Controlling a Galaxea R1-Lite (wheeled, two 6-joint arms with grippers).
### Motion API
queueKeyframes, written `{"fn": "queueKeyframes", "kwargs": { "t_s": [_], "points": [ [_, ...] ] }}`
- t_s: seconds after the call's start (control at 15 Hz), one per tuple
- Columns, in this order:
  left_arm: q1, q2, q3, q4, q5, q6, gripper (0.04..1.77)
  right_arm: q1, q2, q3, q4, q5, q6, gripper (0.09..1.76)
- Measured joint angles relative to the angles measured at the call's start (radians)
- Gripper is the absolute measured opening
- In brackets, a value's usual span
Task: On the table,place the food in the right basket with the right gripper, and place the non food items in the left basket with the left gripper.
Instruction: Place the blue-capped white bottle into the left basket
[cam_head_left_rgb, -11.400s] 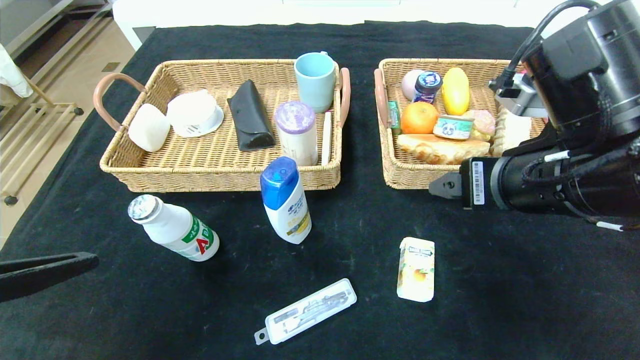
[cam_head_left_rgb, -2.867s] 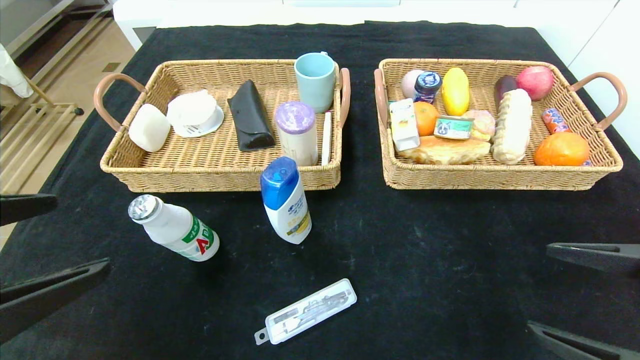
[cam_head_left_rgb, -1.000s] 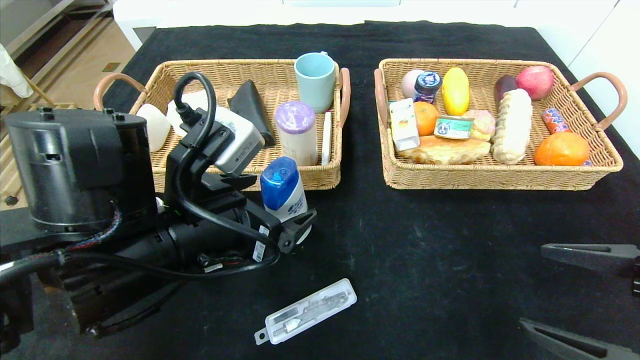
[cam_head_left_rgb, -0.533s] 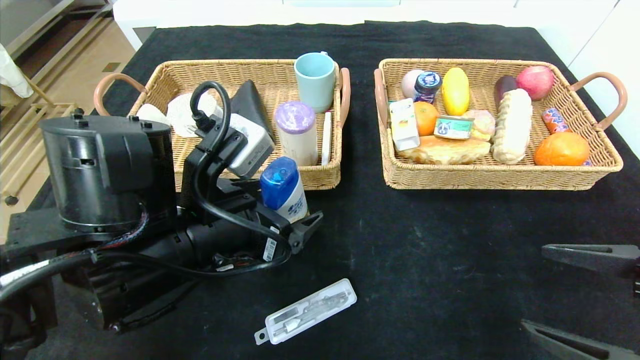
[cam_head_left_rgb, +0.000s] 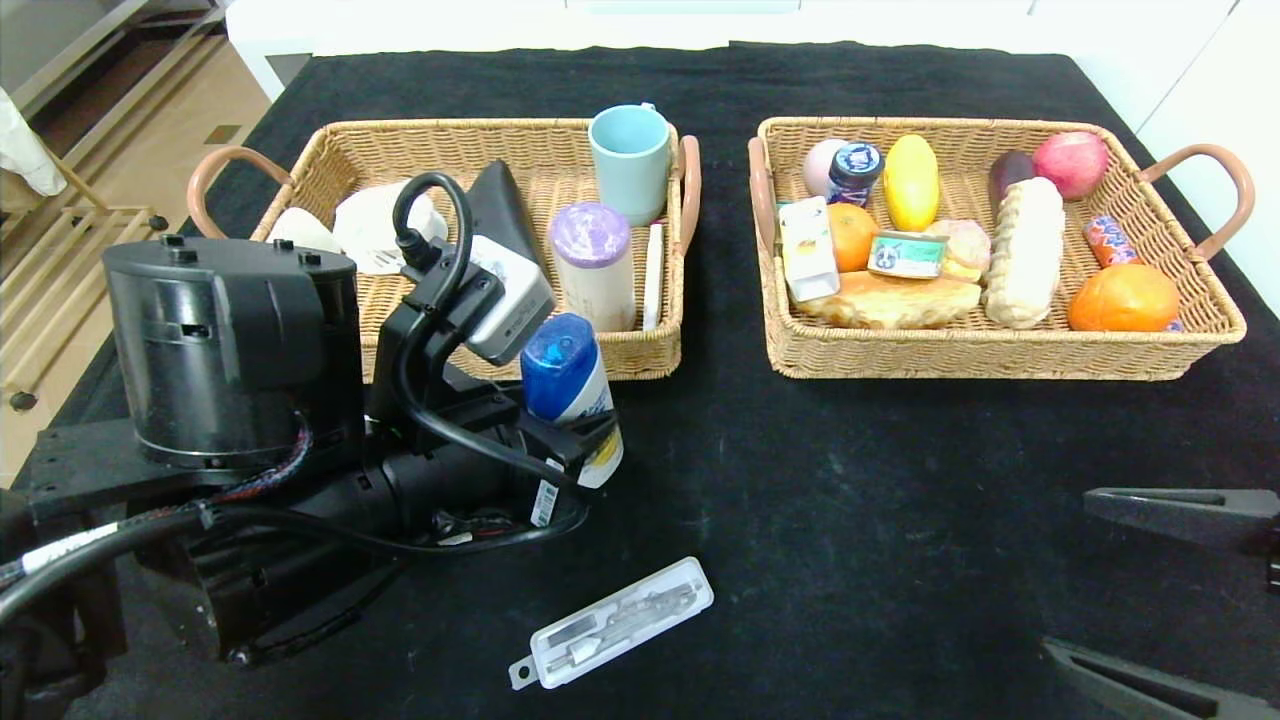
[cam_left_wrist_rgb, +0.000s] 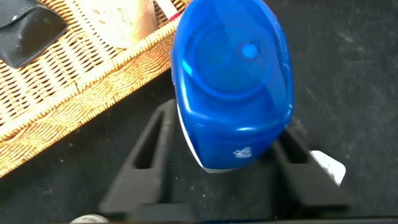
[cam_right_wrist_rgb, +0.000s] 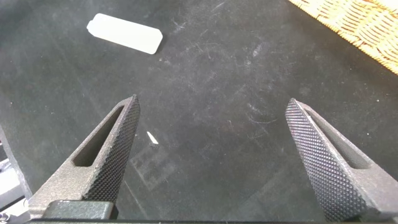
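Note:
A white shampoo bottle with a blue cap (cam_head_left_rgb: 566, 380) stands on the black cloth just in front of the left basket (cam_head_left_rgb: 300, 360). My left gripper (cam_head_left_rgb: 588, 432) sits around the bottle's lower body, one finger on each side, closed against it. In the left wrist view the blue cap (cam_left_wrist_rgb: 233, 81) fills the space between the fingers (cam_left_wrist_rgb: 152, 158). A clear plastic case (cam_head_left_rgb: 610, 622) lies near the front edge. My right gripper (cam_head_left_rgb: 1160, 590) is open and empty at the front right; its view shows the case (cam_right_wrist_rgb: 124, 34) farther off.
The left basket holds a blue mug (cam_head_left_rgb: 630, 160), a purple-lidded jar (cam_head_left_rgb: 592, 262), a black pouch and white items. The right basket (cam_head_left_rgb: 1000, 355) holds fruit, bread, a juice carton and cans. My left arm hides the cloth at the front left.
My left arm came in from the left and slid its fingers around the shampoo bottle, then drew them in against it. The right gripper put the juice carton in the right basket, then drew back to the front right.

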Motion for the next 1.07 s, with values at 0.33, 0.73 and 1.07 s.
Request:
{"fn": "queueKeyframes", "kwargs": {
  "t_s": [0.33,0.73,1.07],
  "points": [
    [-0.002,0.003,0.001,0.0,0.0,0.002,0.57,0.0,0.001,0.001,0.001,0.001,0.0,1.71],
    [-0.002,0.004,0.0,0.0,0.002,0.003,0.57,0.0,0.003,0.003,0.001,0.001,0.001,1.71],
    [-0.002,0.003,0.0,0.0,0.002,0.004,0.57,0.0,0.003,0.005,0.002,0.001,-0.002,1.71]
  ]
}}
